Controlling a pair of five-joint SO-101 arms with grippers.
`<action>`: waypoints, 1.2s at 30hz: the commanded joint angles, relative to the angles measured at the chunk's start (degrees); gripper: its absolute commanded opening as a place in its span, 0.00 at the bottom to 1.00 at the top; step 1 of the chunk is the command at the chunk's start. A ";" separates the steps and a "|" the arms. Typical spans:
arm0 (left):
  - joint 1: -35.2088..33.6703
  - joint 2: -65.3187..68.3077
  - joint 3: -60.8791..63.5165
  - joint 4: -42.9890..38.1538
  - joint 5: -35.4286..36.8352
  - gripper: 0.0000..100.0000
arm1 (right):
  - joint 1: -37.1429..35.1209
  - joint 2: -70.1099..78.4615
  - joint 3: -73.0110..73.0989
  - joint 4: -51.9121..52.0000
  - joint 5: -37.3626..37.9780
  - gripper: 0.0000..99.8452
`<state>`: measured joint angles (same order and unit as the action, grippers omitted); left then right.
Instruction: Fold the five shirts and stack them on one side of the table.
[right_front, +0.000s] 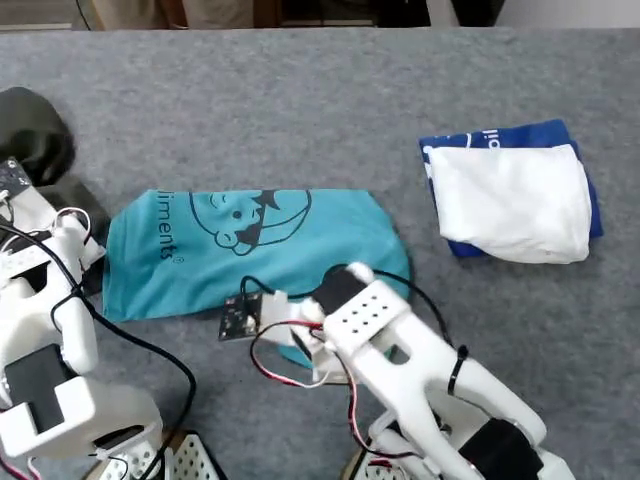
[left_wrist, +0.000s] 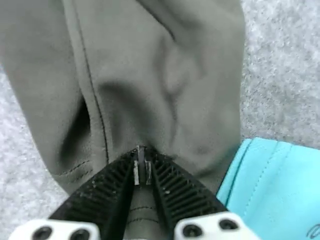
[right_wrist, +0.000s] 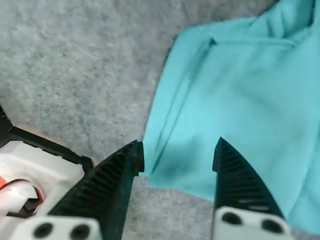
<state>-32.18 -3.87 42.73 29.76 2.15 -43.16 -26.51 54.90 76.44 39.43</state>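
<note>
Beside the teal shirt (left_wrist: 270, 190), the left gripper (left_wrist: 141, 164) pinches the olive shirt (left_wrist: 150, 75) thinly, risking slippage; the right gripper (right_wrist: 177, 155) gapes wide.

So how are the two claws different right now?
The left gripper is shut, while the right gripper is open. The left gripper pinches a fold of the grey-green shirt; the right gripper grips nothing and sits over the edge of the teal shirt. Both are black, ribbed on the inside and point down at the table.
</note>
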 joint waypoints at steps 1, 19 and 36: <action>0.09 -0.04 -2.99 -0.70 0.70 0.02 | -3.30 -1.19 0.57 -1.93 -2.37 0.24; 0.09 -0.04 -2.99 -0.70 0.70 0.02 | -5.76 12.62 6.29 -17.14 -3.08 0.22; -0.18 -0.04 -2.99 -0.70 0.70 0.02 | 7.87 12.26 -3.38 -12.13 -8.62 0.00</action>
<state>-32.09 -3.60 42.37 29.76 2.15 -38.33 -14.02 56.22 60.18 31.34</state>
